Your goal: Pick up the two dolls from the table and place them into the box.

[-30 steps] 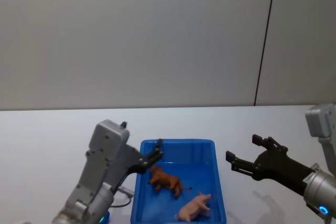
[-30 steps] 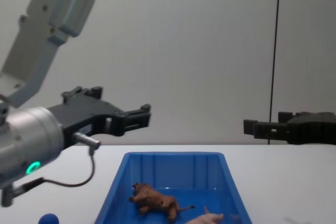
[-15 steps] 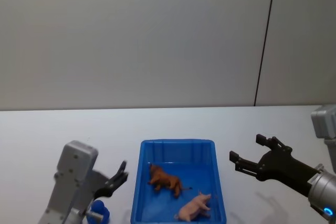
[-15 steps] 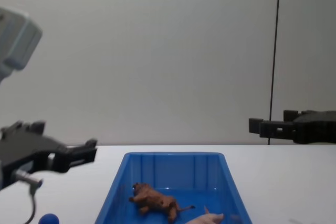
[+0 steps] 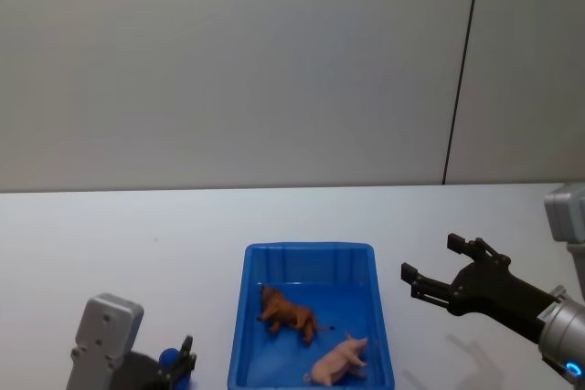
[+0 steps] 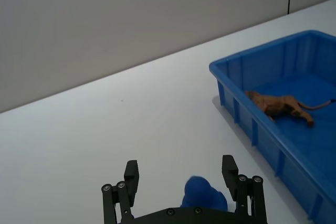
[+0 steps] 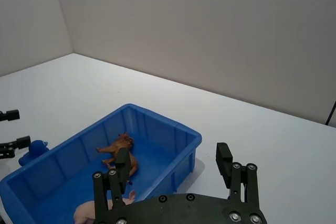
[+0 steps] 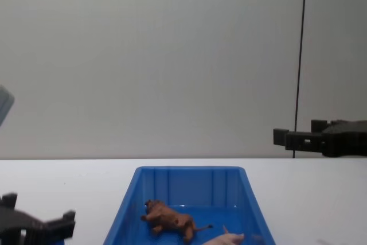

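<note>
Two open hands: left hand [image 5: 183, 364] low, right hand [image 5: 437, 273] raised beside box [image 5: 309, 251].

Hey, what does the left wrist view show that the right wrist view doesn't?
Left wrist view alone: the left tool from close up, open.

Right wrist view alone: the right tool, open, above the table, and the pink pig doll in the blue box.

Both: the box with the brown lion doll lying inside it, and the small blue doll on the white table.
</note>
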